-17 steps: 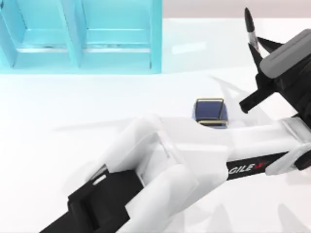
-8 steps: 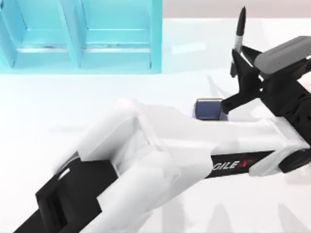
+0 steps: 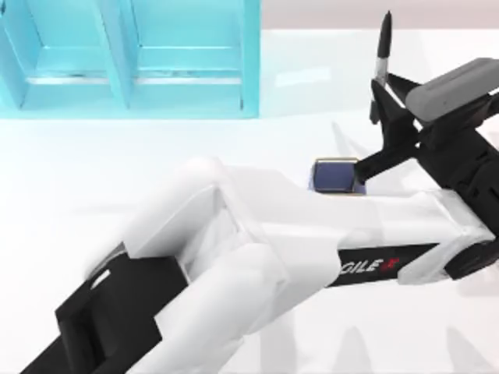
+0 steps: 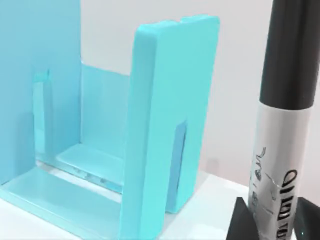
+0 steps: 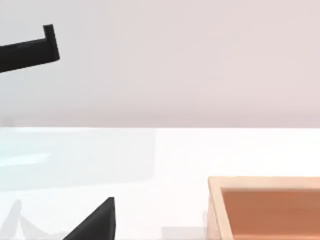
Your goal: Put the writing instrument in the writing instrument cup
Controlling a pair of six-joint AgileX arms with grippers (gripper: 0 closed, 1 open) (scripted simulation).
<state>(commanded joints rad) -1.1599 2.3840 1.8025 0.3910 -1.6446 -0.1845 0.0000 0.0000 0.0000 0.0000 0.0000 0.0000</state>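
Note:
The marker pen (image 3: 383, 45) stands upright, black cap up, with my left gripper (image 3: 380, 109) shut on its lower barrel. It hangs just behind and to the right of the small blue-purple cup (image 3: 335, 174) with the gold wire rim. One black finger (image 3: 370, 164) of that gripper overlaps the cup's right rim, and the white arm hides the cup's near side. The left wrist view shows the pen's silver barrel (image 4: 278, 165) close up, above a black fingertip (image 4: 241, 226). My right gripper (image 5: 75, 130) is open, its fingers wide apart with nothing between them.
A large turquoise shelf unit (image 3: 129, 54) fills the back left of the table and rises beside the pen in the left wrist view as shelf unit (image 4: 165, 125). A tan open box (image 5: 265, 200) lies ahead of the right gripper. My left arm (image 3: 257, 257) crosses the table's middle.
Over the last second my left gripper carried the pen leftward, closer to the cup, and the arm swung with it. In the last half second it has barely moved.

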